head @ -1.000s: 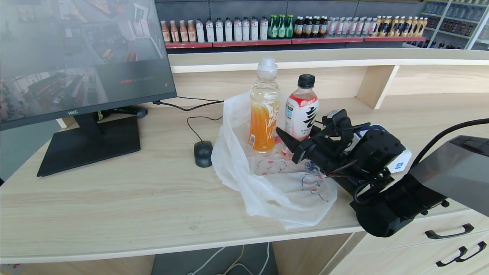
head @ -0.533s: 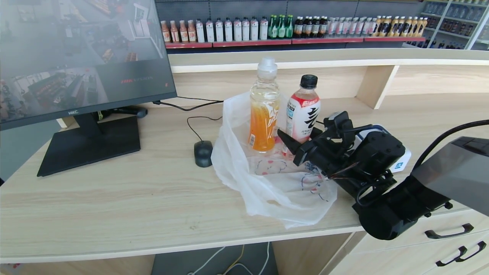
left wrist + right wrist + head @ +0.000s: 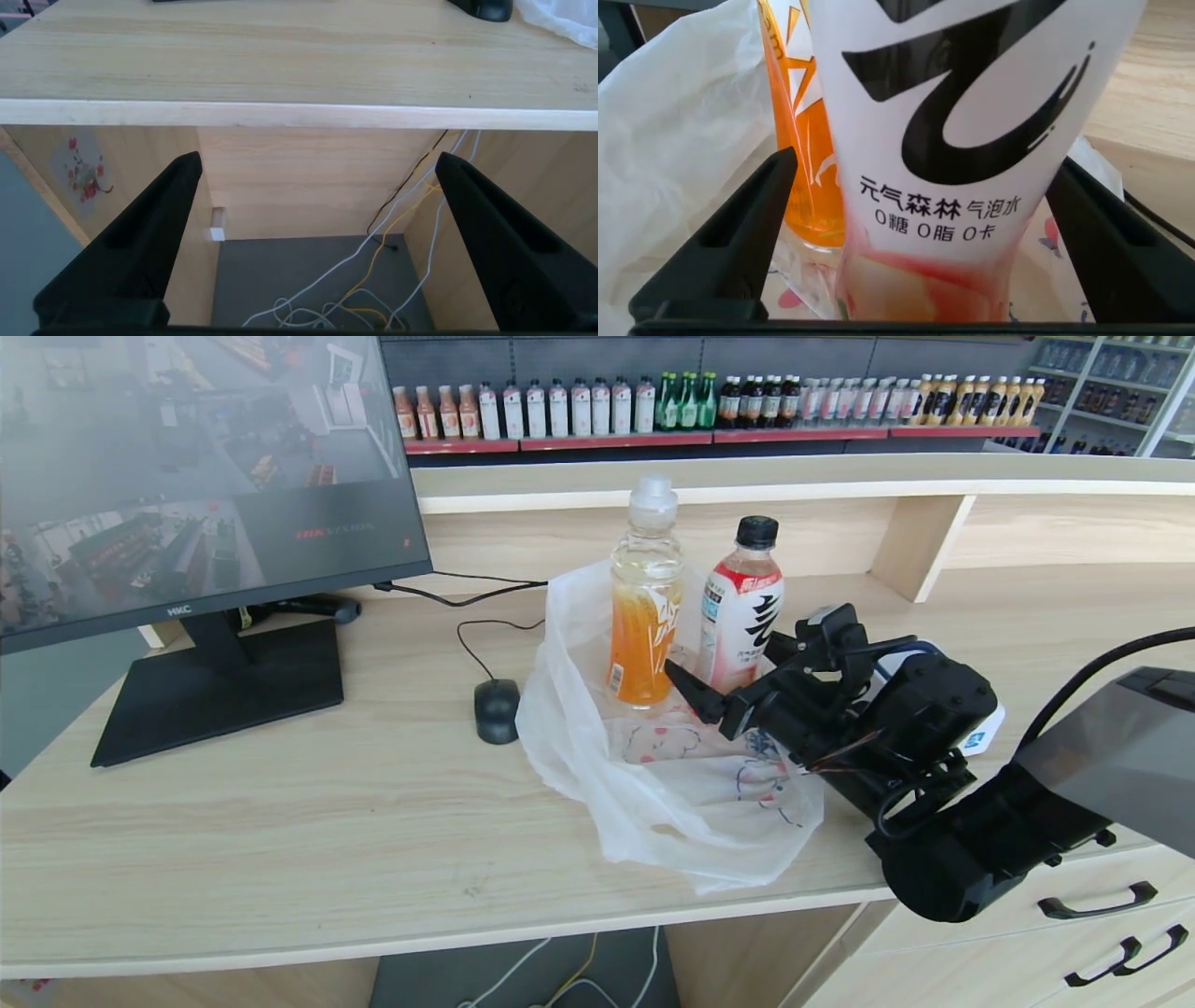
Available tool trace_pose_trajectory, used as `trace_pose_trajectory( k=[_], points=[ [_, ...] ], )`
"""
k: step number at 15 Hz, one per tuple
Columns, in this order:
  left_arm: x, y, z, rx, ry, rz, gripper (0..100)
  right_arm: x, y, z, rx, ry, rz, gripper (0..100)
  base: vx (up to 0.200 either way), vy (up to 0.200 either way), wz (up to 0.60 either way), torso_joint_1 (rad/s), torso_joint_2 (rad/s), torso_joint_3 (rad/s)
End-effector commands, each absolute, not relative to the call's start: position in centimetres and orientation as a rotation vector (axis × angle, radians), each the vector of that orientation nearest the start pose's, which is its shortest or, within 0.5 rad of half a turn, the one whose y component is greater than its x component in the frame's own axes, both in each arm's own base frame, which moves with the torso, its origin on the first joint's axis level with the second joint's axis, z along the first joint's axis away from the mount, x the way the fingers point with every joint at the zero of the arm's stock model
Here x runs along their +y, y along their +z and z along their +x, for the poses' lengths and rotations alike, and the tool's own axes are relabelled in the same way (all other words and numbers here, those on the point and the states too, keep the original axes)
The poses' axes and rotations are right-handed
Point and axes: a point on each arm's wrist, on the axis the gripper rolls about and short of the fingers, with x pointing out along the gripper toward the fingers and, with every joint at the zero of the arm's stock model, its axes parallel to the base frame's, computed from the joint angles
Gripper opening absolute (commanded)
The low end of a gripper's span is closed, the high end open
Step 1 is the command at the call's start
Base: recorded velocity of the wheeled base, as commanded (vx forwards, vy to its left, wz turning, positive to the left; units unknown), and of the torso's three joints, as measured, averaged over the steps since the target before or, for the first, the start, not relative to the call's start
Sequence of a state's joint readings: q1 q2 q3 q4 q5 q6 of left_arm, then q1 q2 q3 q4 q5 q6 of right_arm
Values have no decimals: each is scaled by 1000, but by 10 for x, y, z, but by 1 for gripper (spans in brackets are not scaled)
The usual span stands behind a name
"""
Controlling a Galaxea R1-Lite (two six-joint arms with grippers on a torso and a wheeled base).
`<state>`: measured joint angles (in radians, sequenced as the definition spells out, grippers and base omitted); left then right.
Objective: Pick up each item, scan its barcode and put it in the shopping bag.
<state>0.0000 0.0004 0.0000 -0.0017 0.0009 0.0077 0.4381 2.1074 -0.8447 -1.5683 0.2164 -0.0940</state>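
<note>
Right end effector [image 3: 719, 665] sits low at the mouth of the shopping bag [image 3: 653, 784], fingers wide, straddling the base of the black-capped drink bottle [image 3: 742, 607]. In the right wrist view there's a gap on the orange bottle's side. We can't tell whether the other finger touches.

Black-capped bottle stands inside the bag, slightly tilted, just beside the orange drink bottle [image 3: 642, 616], which is upright in the bag too. We read this as the drop-off end of the cycle: low approach so the bottle lands on its base and doesn't topple. The bag is limp with no walls to lean on, so we'd pull out gently to avoid clipping either bottle.

Left end effector [image 3: 318, 159] is parked below the front edge of the surface [image 3: 327, 821], fingers wide, holding nothing, out of the right arm's way.

The surface is light wood and carries a monitor [image 3: 187, 476] on a stand and a wired mouse [image 3: 497, 709] just left of the bag. Drawers [image 3: 1092, 905] sit under the right end. Behind is a raised ledge, then store shelves of bottled drinks [image 3: 709, 401].
</note>
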Motion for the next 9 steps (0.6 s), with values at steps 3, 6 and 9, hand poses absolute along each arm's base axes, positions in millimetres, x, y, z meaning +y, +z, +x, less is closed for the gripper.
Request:
trace_pose_trajectory(
  k=[3, 6, 9],
  points=[
    [0, 76, -23, -2, 3, 8, 100, 160, 156, 331, -362, 631, -52, 100, 0, 0, 0, 0, 0, 0],
    [0, 76, -23, -3, 3, 8, 100, 156, 165, 321, -374, 631, -49, 100, 0, 0, 0, 0, 0, 0],
    [0, 76, -23, -2, 0, 8, 100, 131, 183, 301, -395, 589, -55, 100, 0, 0, 0, 0, 0, 0]
  ],
)
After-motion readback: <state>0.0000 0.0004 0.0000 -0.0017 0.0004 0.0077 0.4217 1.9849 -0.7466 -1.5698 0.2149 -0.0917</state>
